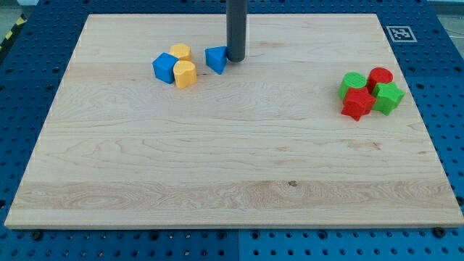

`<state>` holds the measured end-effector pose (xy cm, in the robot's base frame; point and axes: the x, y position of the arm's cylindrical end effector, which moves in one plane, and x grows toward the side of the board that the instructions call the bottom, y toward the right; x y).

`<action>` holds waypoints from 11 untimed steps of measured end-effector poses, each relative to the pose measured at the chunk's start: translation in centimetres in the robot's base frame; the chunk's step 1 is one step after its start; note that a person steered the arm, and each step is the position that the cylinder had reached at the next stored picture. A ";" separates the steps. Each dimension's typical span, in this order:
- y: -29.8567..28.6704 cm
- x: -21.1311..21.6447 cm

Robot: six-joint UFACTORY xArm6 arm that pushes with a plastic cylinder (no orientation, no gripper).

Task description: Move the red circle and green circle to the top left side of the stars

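Observation:
The red circle (380,77) and the green circle (352,84) sit in a tight cluster at the view's right, with a red star (357,104) and a green star (388,98) just below them. My tip (236,58) is far off at the view's top centre, touching the right side of a blue triangle (216,59). The rod comes down from the view's top edge.
A blue cube (164,67), a yellow block (181,52) and a yellow heart-like block (185,74) sit together left of the blue triangle. The wooden board (232,159) lies on a blue perforated table. A marker tag (399,33) is at the board's top right.

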<state>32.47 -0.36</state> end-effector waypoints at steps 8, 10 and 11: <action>32.0 -0.4; 33.5 6.1; 28.9 6.7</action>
